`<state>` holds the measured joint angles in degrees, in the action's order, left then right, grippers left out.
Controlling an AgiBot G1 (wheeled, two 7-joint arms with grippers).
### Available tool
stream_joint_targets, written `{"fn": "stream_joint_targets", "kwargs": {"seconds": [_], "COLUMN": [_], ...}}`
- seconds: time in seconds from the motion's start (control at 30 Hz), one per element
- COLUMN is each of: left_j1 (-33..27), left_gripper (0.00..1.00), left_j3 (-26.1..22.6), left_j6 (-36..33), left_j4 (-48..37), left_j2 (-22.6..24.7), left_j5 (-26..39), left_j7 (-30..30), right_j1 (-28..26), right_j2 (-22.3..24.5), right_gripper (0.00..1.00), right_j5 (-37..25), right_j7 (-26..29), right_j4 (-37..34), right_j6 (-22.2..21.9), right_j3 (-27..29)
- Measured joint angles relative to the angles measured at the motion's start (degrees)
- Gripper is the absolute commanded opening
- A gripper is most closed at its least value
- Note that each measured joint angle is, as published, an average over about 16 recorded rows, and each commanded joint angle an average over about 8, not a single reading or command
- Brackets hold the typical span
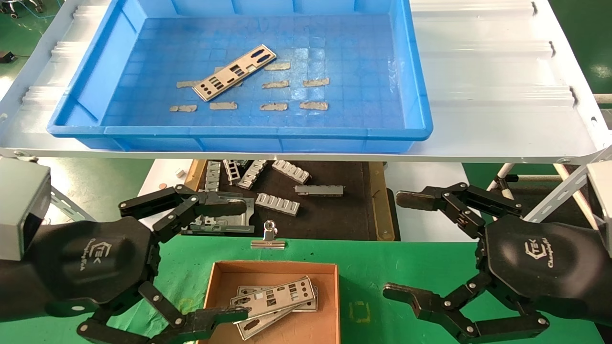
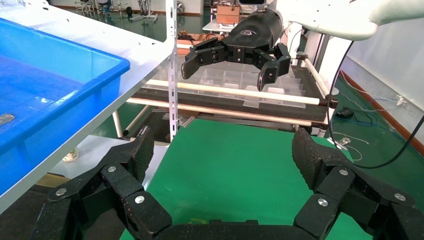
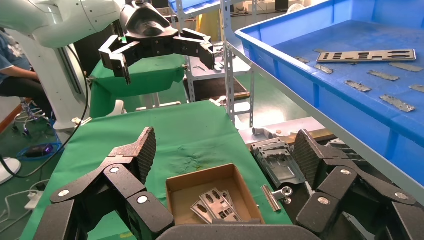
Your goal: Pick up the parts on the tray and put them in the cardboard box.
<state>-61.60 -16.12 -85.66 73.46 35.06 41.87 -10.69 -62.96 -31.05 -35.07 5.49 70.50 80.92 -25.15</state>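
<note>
One silvery punched plate (image 1: 241, 72) lies slanted on the floor of the blue tray (image 1: 420, 114), also seen in the right wrist view (image 3: 366, 55). The brown cardboard box (image 1: 217, 279) sits on the green mat and holds several plates (image 1: 275, 298); the right wrist view shows the box (image 3: 175, 187) and its plates (image 3: 216, 205) too. My left gripper (image 1: 246, 260) is open and empty at the box's left side. My right gripper (image 1: 399, 243) is open and empty to the right of the box. In the left wrist view my left gripper (image 2: 222, 150) frames bare green mat.
Tan tape strips (image 1: 315, 82) lie scattered in the tray. The tray rests on a white ribbed shelf (image 1: 497, 95). Below it, ribbed grey metal blocks (image 1: 277, 204) lie on a dark mat. A metal binder clip (image 1: 269, 237) sits just beyond the box.
</note>
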Motion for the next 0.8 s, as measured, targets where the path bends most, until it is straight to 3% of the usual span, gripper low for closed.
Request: {"fn": "stream_joint_targets", "kwargs": {"seconds": [0.8], "left_j1": [0.0], "left_gripper": [1.0], "left_j3": [0.0], "left_j6": [0.0], "left_j4": [0.0], "left_j2": [0.0], "left_j5": [0.0], "left_j7": [0.0], "right_j1": [0.0], "right_j2": [0.0], "right_gripper": [1.0], "right_j5": [0.0], "right_j7": [0.0], "right_j4": [0.0], "right_j6": [0.0], "right_j3": [0.0]}}
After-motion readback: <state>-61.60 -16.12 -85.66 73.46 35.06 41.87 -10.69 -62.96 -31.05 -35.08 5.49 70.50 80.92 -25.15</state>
